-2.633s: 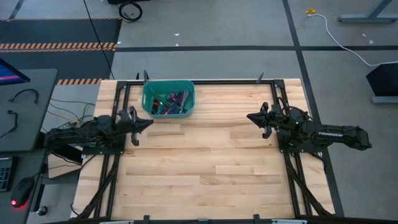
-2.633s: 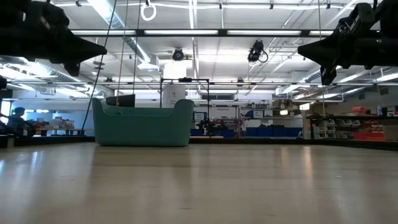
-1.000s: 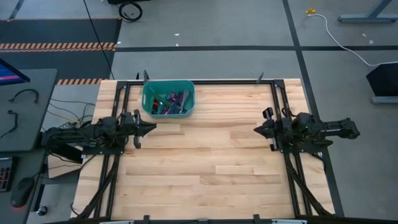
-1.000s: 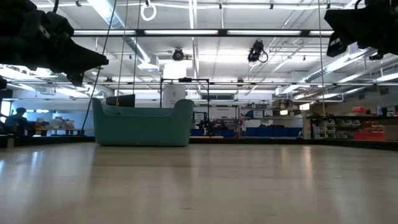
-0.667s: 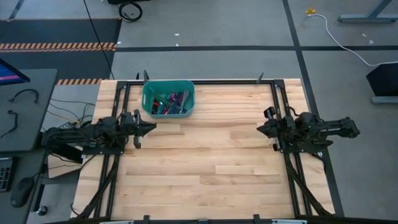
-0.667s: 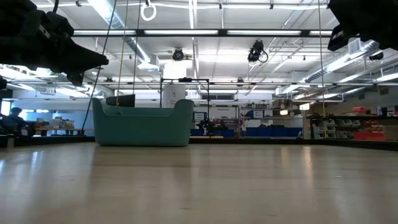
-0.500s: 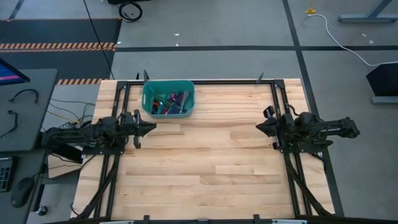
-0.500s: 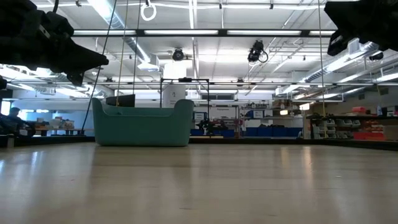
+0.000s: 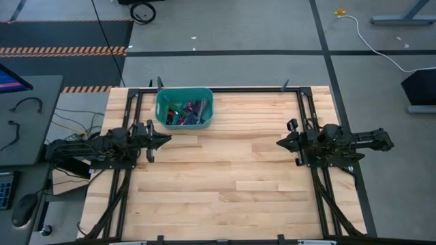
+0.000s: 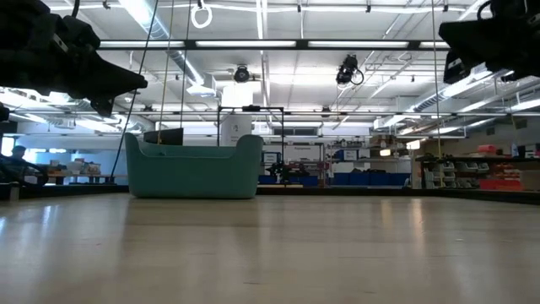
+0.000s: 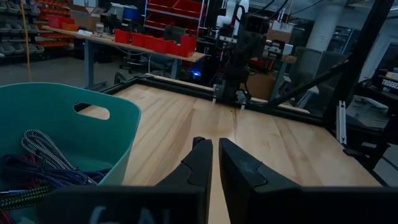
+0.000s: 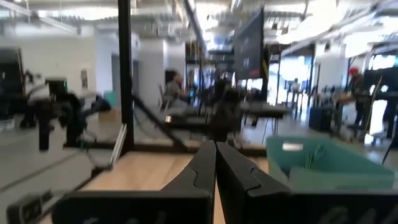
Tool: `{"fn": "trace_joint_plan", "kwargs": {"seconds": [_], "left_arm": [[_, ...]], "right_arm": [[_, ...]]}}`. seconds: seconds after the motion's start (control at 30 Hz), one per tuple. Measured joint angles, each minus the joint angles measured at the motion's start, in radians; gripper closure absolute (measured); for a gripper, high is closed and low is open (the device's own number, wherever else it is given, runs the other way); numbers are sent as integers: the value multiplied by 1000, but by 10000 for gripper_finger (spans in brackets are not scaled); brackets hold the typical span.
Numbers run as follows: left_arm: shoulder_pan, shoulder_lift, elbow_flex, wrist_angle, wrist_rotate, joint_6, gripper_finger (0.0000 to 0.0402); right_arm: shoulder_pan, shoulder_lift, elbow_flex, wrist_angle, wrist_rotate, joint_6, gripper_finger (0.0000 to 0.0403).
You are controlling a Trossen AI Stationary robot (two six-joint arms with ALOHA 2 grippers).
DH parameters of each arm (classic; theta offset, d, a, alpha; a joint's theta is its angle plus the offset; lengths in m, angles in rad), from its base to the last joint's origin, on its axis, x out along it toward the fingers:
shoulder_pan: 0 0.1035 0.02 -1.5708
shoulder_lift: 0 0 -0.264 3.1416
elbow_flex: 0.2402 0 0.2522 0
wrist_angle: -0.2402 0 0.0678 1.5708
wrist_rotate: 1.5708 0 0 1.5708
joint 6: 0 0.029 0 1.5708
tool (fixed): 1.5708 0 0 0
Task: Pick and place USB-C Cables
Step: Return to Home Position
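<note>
The USB-C cables (image 9: 185,112) lie as a heap of purple, magenta, teal and green bundles inside a teal bin (image 9: 160,103) near the table's far edge, left of centre; some show in the left wrist view (image 11: 37,155). My left gripper (image 9: 167,138) hovers above the table just near and left of the bin, shut and empty. My right gripper (image 9: 278,143) hovers over the table's right side, far from the bin, shut and empty. In the low view both grippers, left (image 10: 139,82) and right (image 10: 443,34), hang high above the tabletop.
The bin (image 10: 192,169) stands on the bare wooden tabletop (image 9: 225,177), which stretches open between the two arms. A black frame (image 9: 225,89) edges the table. A side desk with a monitor and mouse (image 9: 20,129) is beyond the left edge. A person (image 12: 177,87) sits in the room behind.
My right gripper has drifted a little toward the table's right edge and then back toward the left, staying raised and shut. The left arm has dipped a little; the bin and the cables have kept still.
</note>
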Motion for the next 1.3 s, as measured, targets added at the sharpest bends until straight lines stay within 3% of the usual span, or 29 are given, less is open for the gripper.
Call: {"fn": "trace_joint_plan", "kwargs": {"seconds": [0.23,0.43,0.63,1.3], "left_arm": [[0,0,0,0,0,1,362],[0,0,0,0,0,0,371],[0,0,0,0,0,0,366],[0,0,0,0,0,0,371]], "right_arm": [[0,2,0,-116,-4,22,386],[0,2,0,-111,-4,13,386],[0,2,0,-208,1,103,386],[0,2,0,-210,4,125,386]]}}
